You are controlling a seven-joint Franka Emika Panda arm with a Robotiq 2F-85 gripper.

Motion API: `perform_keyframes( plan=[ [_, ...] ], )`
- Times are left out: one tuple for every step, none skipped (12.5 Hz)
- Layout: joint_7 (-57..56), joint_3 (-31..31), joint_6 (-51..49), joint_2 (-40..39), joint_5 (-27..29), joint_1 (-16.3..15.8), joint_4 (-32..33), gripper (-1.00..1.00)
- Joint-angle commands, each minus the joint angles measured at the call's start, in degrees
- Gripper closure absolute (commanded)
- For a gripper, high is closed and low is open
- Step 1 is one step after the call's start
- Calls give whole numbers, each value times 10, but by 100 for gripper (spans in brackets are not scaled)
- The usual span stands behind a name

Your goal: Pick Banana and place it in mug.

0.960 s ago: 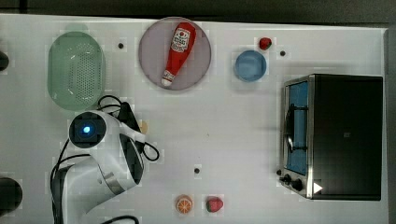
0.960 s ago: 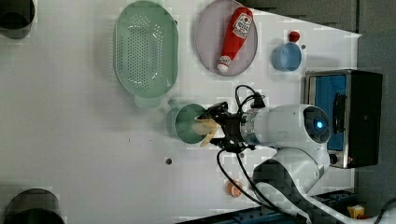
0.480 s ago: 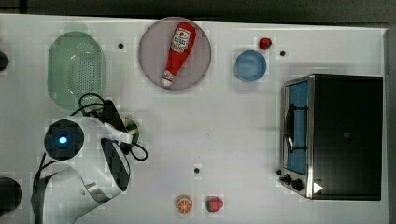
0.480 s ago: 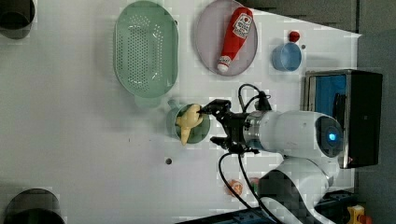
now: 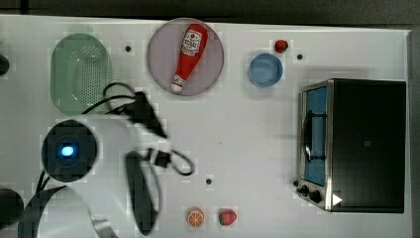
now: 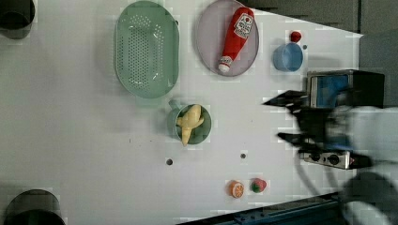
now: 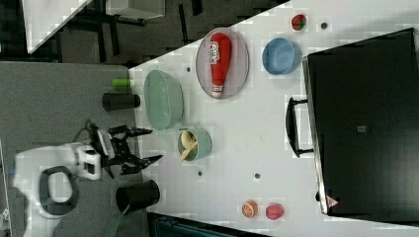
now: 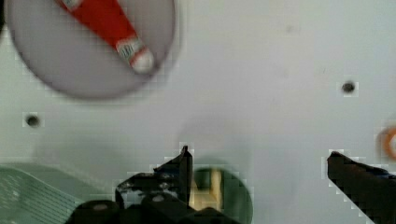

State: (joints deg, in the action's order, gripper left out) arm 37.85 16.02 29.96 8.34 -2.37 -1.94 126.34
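Currently the pale-yellow oblong toy banana [image 6: 190, 123] lies inside the round teal-green mug [image 6: 193, 125], centre of the left view, one tip resting over the rim. The black two-fingered claw [image 7: 140, 145] stands empty with jaws spread wide, apart from the mug. Judgement: placement looks complete; retreat should go clear of the rim. The pale-green perforated oval basket [image 6: 146, 48] and light-blue round cup [image 6: 287, 56] hold nothing; the grey round plate [image 6: 208, 42] carries a red ketchup bottle [image 6: 235, 36].
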Motion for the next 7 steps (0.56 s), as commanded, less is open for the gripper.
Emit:
perform_keyframes(
  plan=[
    [-182, -76, -60, 24, -2, 33, -66, -100],
    [-218, -101, -79, 29, -2, 33, -84, -100],
    [-248, -123, -96, 31, -2, 33, -102, -100],
    [-272, -143, -114, 31, -3, 34, -121, -100],
    [-297, -160, -137, 31, -2, 34, -138, -100],
    [-321, -172, -162, 31, -2, 34, -152, -100],
    [-343, -179, -192, 31, -2, 34, -162, -100]
  ],
)
